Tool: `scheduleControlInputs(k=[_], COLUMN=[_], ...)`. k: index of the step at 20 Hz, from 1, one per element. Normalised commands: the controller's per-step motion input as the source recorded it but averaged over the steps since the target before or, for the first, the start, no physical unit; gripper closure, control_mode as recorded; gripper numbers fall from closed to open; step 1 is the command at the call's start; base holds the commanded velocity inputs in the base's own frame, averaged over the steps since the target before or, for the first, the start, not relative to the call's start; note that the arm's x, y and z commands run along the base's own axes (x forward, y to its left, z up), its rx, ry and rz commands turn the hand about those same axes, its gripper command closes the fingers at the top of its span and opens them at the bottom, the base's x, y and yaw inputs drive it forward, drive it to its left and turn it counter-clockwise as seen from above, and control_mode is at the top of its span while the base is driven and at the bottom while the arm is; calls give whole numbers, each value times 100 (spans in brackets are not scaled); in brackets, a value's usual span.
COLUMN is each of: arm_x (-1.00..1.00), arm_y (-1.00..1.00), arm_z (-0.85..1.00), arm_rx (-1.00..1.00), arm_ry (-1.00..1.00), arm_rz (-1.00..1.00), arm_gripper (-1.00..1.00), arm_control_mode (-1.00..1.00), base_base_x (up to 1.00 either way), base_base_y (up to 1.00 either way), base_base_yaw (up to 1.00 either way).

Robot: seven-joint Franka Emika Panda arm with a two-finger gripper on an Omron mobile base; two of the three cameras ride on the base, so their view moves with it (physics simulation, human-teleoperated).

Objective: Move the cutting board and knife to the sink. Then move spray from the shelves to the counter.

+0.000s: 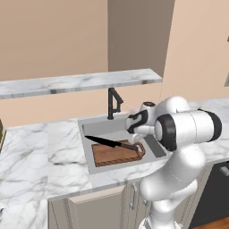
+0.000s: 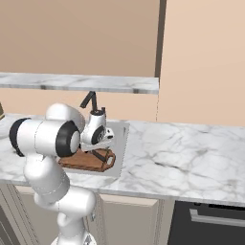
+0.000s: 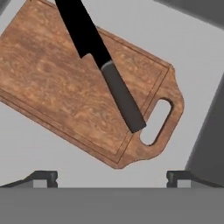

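You have the cutting board (image 1: 114, 153) lying flat in the sink (image 1: 89, 129), toward its near side, with the cut-out handle end pointing right. The knife (image 1: 107, 142) rests across the board, its blade running off the far-left edge and its handle ending just short of the handle slot. The black faucet (image 1: 113, 103) stands at the far rim of the basin. Your gripper (image 3: 112, 176) hangs above the board's handle end with its fingertips spread wide, holding nothing. The marble counter (image 1: 36, 152) surrounds the sink, and the long grey shelf (image 1: 76, 82) runs along the wall above the faucet.
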Motion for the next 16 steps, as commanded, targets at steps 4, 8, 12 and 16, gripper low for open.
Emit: scheduleControlInputs(k=[4,8,12,16], arm_x=[-41,-43,-38,-44], arm_y=[0,0,1,0], arm_z=[42,46,50,44], arm_rx=[0,0,0,1], arm_ry=[-11,-8,0,2], arm_rz=[-2,0,0,-7], arm_gripper=[-100,-100,-100,-100], arm_control_mode=[-100,-100,-100,-100], base_base_x=[0,0,0,0], base_base_y=[0,0,0,0], base_base_yaw=[0,0,0,0])
